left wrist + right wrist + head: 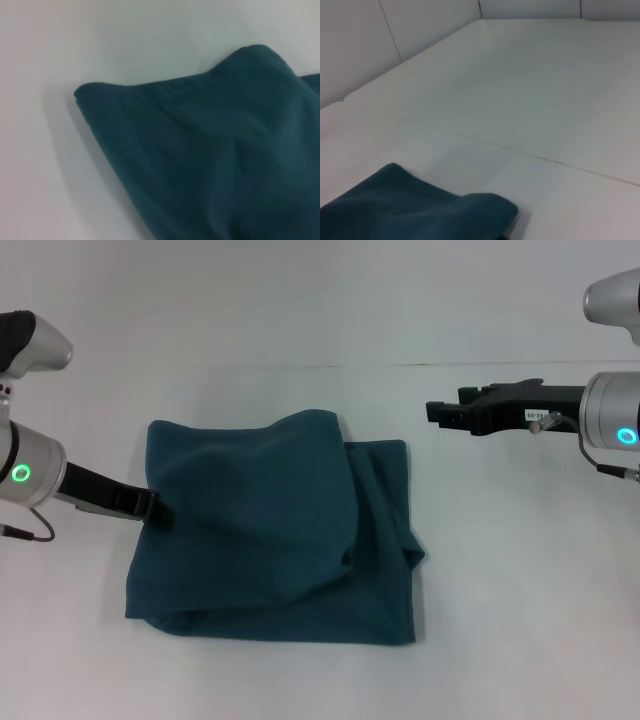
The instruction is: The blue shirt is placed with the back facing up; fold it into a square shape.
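While the blue shirt (270, 530) lay in a rough, uneven square at the middle of the white table (500, 620), the left gripper (157, 508) was seen touching its left edge, though whether cloth was pinched could not be told. The right gripper (432, 412) was held well clear above the table beyond the shirt's right side, its jaws partly open and empty. Soft knit fabric was shown bunched in thick rounded folds, with a loose flap ridged down the right. Any tug, it was judged, could drag the layers askew.
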You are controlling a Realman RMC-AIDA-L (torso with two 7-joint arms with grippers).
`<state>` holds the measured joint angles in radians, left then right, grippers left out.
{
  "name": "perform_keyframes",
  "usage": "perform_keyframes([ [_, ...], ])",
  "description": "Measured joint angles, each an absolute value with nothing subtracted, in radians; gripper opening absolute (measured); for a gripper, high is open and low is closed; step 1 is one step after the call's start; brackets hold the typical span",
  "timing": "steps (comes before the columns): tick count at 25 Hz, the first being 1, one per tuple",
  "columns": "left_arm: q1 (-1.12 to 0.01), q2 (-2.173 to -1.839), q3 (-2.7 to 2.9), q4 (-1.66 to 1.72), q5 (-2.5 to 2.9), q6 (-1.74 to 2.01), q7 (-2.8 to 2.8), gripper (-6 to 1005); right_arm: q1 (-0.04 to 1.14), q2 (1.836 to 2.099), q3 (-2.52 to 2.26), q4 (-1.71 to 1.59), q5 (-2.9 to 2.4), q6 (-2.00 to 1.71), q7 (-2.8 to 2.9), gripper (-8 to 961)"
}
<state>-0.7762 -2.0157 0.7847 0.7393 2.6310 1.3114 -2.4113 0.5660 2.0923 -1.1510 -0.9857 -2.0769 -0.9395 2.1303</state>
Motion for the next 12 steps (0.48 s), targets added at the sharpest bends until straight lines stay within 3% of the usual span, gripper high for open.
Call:
perform_keyframes([
  [3, -0.776, -2.014, 0.767, 0.739, 2.629, 1.307, -2.409, 89, 0.579, 2.091, -1.161, -0.97, -2.078, -0.964, 2.136, 526],
  [12, -0.769, -2.013, 0.762, 0.739, 2.621, 1.305, -2.392, 89, 0.666, 2.092, -1.175, -0.964, -2.245, -1.078, 2.319, 521],
])
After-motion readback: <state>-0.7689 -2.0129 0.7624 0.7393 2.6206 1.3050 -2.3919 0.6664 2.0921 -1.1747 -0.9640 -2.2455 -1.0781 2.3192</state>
